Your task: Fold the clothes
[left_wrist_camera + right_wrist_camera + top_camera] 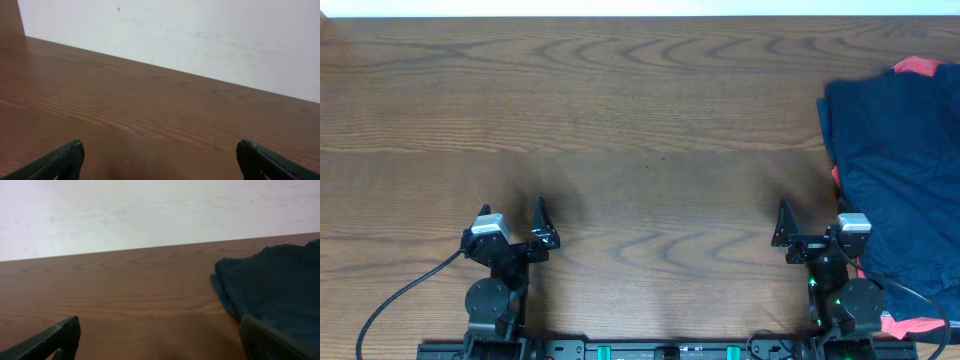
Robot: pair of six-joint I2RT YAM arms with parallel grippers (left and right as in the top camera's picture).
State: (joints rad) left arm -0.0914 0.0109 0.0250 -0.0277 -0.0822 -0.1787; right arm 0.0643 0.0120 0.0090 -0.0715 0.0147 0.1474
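A pile of dark navy-blue clothes (900, 170) lies at the right edge of the table, with coral-red bits showing at its top (917, 66) and near the front right (910, 326). The pile also shows at the right of the right wrist view (275, 287). My right gripper (810, 225) is open and empty, just left of the pile; its fingers spread wide in the wrist view (160, 337). My left gripper (515, 225) is open and empty over bare wood at the front left, far from the clothes (160, 157).
The wooden table (620, 130) spreads between and beyond the arms. A white wall (200, 35) stands behind its far edge. Black cables (400, 300) run from the arm bases along the front edge.
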